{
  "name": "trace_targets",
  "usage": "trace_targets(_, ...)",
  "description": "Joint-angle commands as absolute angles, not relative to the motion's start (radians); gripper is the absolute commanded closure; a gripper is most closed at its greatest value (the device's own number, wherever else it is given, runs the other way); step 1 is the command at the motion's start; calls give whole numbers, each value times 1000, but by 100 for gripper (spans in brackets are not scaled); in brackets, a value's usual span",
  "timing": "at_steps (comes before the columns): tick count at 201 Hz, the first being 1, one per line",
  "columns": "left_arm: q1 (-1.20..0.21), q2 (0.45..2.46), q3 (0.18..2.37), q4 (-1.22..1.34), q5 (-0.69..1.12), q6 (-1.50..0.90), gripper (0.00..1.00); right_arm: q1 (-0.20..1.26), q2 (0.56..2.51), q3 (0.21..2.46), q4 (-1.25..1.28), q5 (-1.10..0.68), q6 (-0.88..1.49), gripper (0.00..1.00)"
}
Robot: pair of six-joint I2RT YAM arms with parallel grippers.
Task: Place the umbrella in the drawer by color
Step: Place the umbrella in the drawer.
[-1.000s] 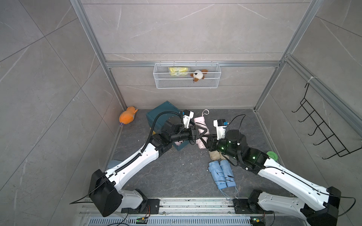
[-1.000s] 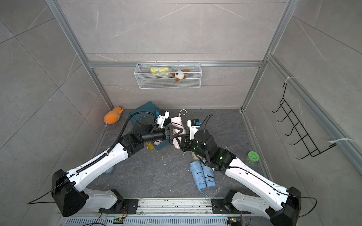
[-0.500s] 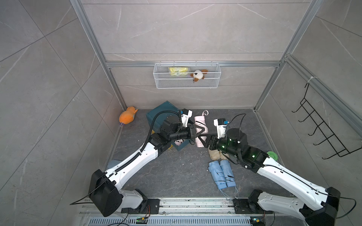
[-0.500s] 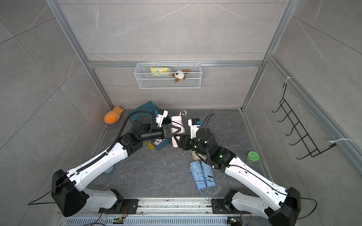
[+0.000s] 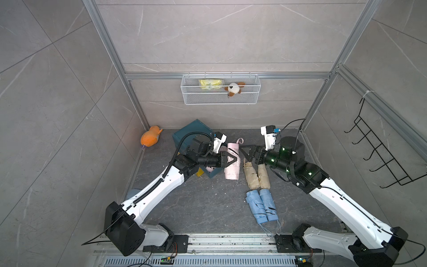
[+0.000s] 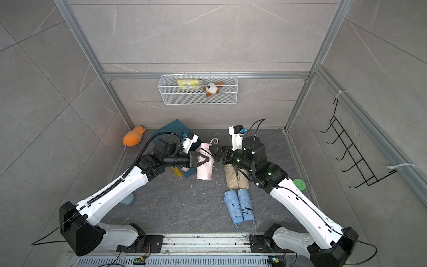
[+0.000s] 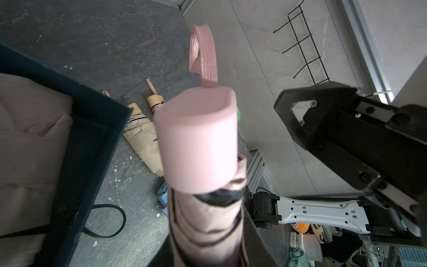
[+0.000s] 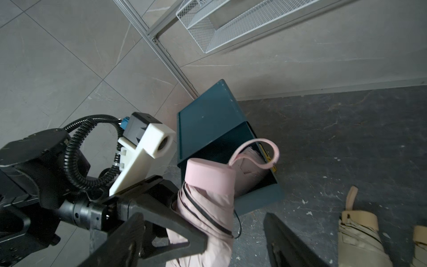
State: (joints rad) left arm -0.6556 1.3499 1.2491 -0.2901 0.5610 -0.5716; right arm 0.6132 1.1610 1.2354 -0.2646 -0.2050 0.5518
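A folded pink umbrella (image 5: 231,165) (image 6: 204,170) hangs above the floor with my left gripper (image 5: 235,159) (image 6: 208,159) shut on its canopy. Its handle (image 7: 198,143) and wrist loop (image 8: 272,152) point toward the back wall. My right gripper (image 5: 243,153) (image 6: 214,154) stands open just right of the umbrella, fingers (image 8: 286,240) wide apart and not pressing it. The dark teal drawer (image 5: 213,172) (image 8: 261,196) is pulled open beside it, another pink umbrella (image 7: 27,138) lying inside. Two beige umbrellas (image 5: 250,175) and two blue umbrellas (image 5: 261,204) lie on the floor.
The teal cabinet (image 5: 191,134) stands at the back left. An orange plush (image 5: 150,138) sits in the left corner, a green lid (image 6: 299,184) by the right wall. A wire basket (image 5: 220,92) hangs on the back wall, a black hook rack (image 5: 379,157) on the right wall.
My left gripper has shut on the pink umbrella. My right gripper has opened off it and drawn back to the right.
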Motion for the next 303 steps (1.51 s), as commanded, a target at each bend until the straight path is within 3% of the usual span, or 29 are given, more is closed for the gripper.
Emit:
trace_targets(1, -655, 1351, 1321, -272, 648, -498, 82, 601, 1223, 1284, -290, -314, 536, 16)
trace_targets(145, -654, 1425, 1391, -262, 698, -461, 81, 597, 1316, 1236, -205, -379, 621, 16)
trace_targets(199, -655, 1413, 1388, -253, 719, -460, 81, 597, 1354, 1234, -191, -392, 624, 22)
trace_targets(229, -654, 1402, 1384, -245, 729, -459, 80, 596, 1372, 1226, -171, -408, 633, 33)
trace_targets(266, -655, 1393, 1382, -252, 716, -459, 78, 595, 1369, 1221, -167, -413, 635, 56)
trace_targets(287, -655, 1391, 1384, -269, 690, -455, 70, 593, 1361, 1220, -167, -405, 635, 65)
trace_targets(303, -654, 1388, 1385, -284, 658, -456, 54, 589, 1355, 1220, -164, -395, 638, 67)
